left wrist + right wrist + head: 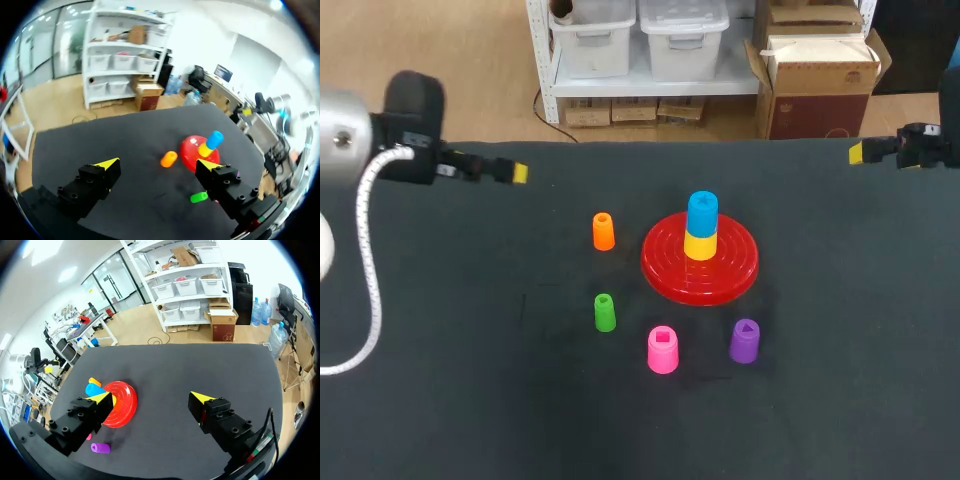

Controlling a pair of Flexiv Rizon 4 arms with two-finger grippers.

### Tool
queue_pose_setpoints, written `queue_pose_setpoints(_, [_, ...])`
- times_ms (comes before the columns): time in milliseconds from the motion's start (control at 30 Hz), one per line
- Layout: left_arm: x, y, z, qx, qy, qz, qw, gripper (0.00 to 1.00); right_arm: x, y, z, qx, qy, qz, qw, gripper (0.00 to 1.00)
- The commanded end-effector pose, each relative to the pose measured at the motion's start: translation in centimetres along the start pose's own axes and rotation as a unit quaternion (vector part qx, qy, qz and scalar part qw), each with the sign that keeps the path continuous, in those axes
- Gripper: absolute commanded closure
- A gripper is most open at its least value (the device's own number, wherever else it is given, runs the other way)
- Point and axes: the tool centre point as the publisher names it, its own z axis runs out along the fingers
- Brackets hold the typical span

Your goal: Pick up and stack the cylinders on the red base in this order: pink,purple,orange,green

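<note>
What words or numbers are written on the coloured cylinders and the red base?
None can be read: no word, number or label shows on the red base, the pink cylinder, purple cylinder, orange cylinder, green cylinder, blue cylinder or yellow cylinder.
Only shapes: a square in the pink top, a triangle in the purple top.

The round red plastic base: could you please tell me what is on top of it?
A yellow plastic cylinder stands at the middle of the round red base, with a blue cylinder stacked on it. The base's centre beneath them is covered.
</note>
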Motion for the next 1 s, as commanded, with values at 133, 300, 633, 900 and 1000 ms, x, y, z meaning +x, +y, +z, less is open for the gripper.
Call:
queue_pose_setpoints(133, [1.7,-5.1,-1.4,0.149,0.0,0.253,0.956,0.0,0.0,0.0,0.0,0.0,0.0,0.0,1.0,0.0])
queue_pose_setpoints(300, [2.7,-7.0,-1.8,0.195,0.028,0.296,0.934,0.0,0.0,0.0,0.0,0.0,0.0,0.0,1.0,0.0])
queue_pose_setpoints(633, [3.9,-6.0,-2.0,0.191,0.039,0.299,0.934,0.0,0.0,0.0,0.0,0.0,0.0,0.0,1.0,0.0])
queue_pose_setpoints(900, [4.6,-5.5,-2.4,0.188,0.042,0.291,0.937,0.0,0.0,0.0,0.0,0.0,0.0,0.0,1.0,0.0])
queue_pose_setpoints(1000, [5.1,-5.2,-2.5,0.188,0.04,0.288,0.938,0.0,0.0,0.0,0.0,0.0,0.0,0.0,1.0,0.0])
